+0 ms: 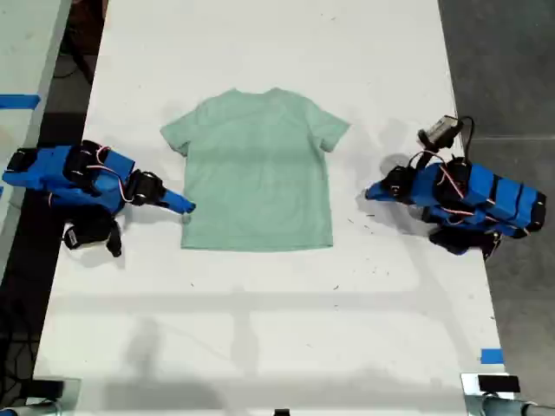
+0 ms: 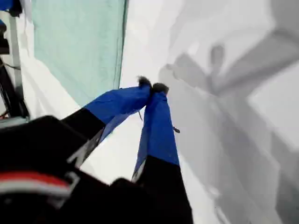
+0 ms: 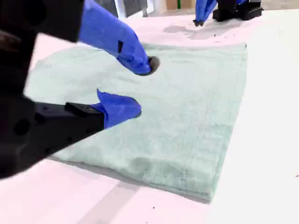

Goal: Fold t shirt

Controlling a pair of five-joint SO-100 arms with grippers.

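T shirt (image 1: 257,170) flat mid-bench (image 1: 260,329); my first gripper (image 2: 153,87) clenched empty; my second gripper (image 3: 142,88) released above hem.

A pale mint-green short-sleeved fabric t shirt (image 1: 256,173) lies flat on the white table (image 1: 260,329). My blue second gripper (image 1: 186,206) is over the shirt's edge on the exterior view's left. My blue first gripper (image 1: 369,192) is beyond the shirt's opposite edge, apart from it.
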